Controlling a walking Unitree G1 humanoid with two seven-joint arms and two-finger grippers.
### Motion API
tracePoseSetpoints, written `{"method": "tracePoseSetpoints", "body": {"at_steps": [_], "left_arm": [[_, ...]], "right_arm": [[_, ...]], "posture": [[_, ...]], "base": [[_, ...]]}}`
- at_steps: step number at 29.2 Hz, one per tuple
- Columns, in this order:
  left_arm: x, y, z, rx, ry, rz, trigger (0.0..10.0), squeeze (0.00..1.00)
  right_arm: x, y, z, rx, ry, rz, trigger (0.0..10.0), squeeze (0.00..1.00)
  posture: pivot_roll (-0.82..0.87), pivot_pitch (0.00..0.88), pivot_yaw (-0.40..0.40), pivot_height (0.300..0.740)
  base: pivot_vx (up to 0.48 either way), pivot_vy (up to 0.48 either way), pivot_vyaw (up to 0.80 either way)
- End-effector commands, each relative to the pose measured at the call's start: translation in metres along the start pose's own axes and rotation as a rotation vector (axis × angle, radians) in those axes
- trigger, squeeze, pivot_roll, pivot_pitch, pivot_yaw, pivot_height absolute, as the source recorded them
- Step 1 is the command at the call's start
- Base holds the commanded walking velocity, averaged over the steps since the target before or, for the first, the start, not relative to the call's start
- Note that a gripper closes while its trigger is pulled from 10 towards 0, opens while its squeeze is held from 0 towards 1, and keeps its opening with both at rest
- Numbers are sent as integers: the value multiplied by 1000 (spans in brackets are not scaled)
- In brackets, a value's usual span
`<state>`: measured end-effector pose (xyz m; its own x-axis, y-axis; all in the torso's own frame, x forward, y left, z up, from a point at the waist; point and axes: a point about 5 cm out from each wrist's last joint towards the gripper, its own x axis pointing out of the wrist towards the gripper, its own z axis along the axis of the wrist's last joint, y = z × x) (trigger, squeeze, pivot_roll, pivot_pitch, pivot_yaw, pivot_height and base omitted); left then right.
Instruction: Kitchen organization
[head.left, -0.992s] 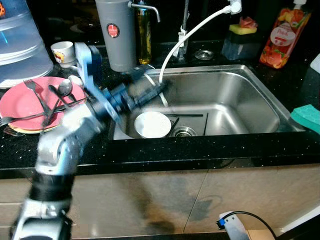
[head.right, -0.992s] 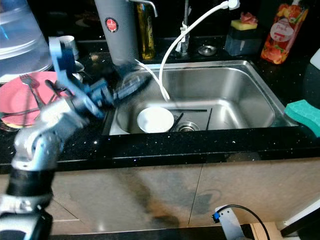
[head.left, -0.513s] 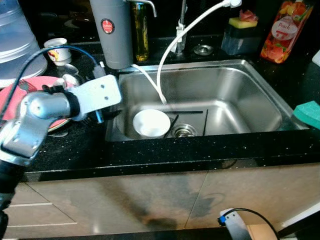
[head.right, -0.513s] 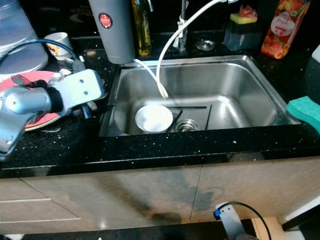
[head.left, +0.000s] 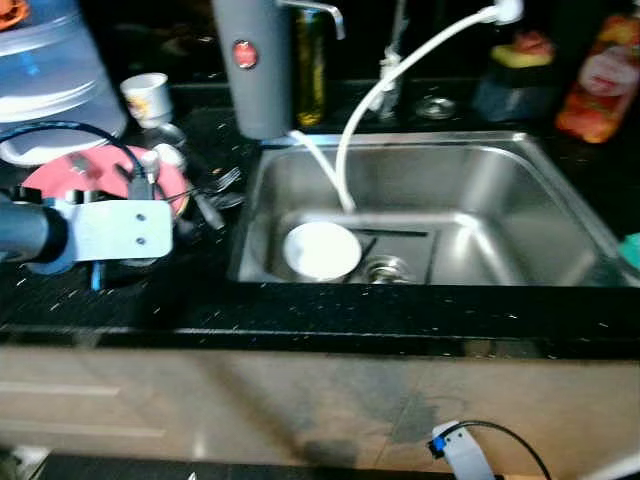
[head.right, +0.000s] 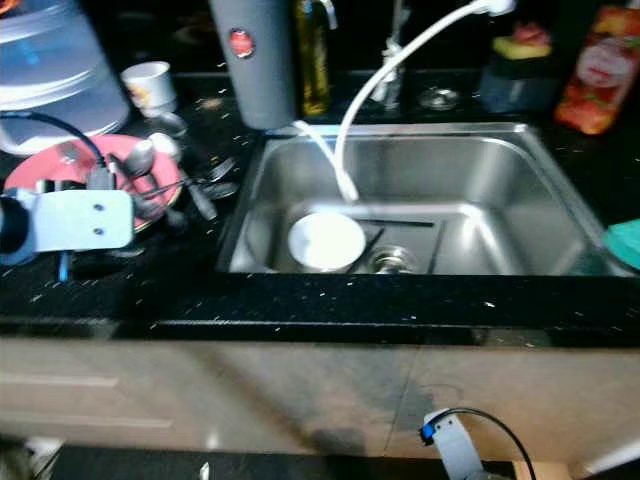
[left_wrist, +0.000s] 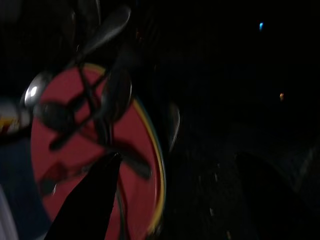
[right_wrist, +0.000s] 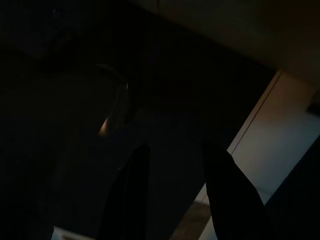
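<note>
Left gripper (left_wrist: 170, 200) sits over the dark counter (head.left: 330, 318) at the near edge of the pink plate (left_wrist: 70, 165), left of the sink (head.left: 500, 190). In the left wrist view its two black fingers (left_wrist: 90, 200) stand well apart with nothing between them, so it's spread wide and holding nothing. From the head camera only the silver wrist block (head.left: 120, 232) is clear, hovering just in front of the plate (head.right: 100, 160); fingers themselves are hidden there. Plate carries a pile of cutlery: spoons (left_wrist: 115, 90) and forks crossed over each other, some handles sticking off the rim toward the sink, a fork (head.left: 222, 181) lying on the counter just beside it. Behind the plate: a small white cup (head.left: 148, 97) and a big clear water jug (head.left: 50, 80). White bowl (head.left: 322, 250) lies in the sink next to the drain (head.left: 385, 268), with a white hose (head.left: 400, 80) drooping in above it. Grey cylinder (head.left: 252, 60) and an oil bottle (head.left: 312, 60) stand at the sink's back left corner. Back right: sponge holder (head.left: 515, 75) and an orange pouch (head.left: 600, 80). Right gripper (right_wrist: 175, 195) hangs idle in the dark near the cabinet fronts, fingers slightly parted, holding nothing. Frames are blurred.
</note>
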<state>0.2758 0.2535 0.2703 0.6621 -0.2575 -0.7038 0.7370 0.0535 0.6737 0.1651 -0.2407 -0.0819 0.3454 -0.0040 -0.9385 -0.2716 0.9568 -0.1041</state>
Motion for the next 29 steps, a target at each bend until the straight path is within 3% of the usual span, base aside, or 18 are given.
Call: {"method": "tracePoseSetpoints", "body": {"at_steps": [1, 4, 12, 20, 29], "left_arm": [[-6, 2, -1, 5, 17, 2, 10000, 0], [-5, 2, -2, 5, 23, 13, 10000, 0], [8, 21, -23, 30, 114, 235, 10000, 0], [23, 16, -30, 13, 119, 244, 10000, 0], [53, 6, -27, -21, 53, 255, 10000, 0]], "right_arm": [[1, 3, -4, -5, 18, 5, 10000, 0], [1, 2, -4, -7, 17, 1, 10000, 0], [0, 1, -3, 0, 12, -9, 10000, 0], [0, 1, -3, -1, 13, -11, 10000, 0], [1, 1, -4, 0, 13, -19, 10000, 0]], "posture": [[59, 0, 24, 740], [59, 0, 24, 740], [55, 0, 27, 740], [53, 0, 28, 740], [44, 0, 28, 740]], "base": [[0, 0, 0], [0, 0, 0], [0, 0, 0], [0, 0, 0], [0, 0, 0]]}}
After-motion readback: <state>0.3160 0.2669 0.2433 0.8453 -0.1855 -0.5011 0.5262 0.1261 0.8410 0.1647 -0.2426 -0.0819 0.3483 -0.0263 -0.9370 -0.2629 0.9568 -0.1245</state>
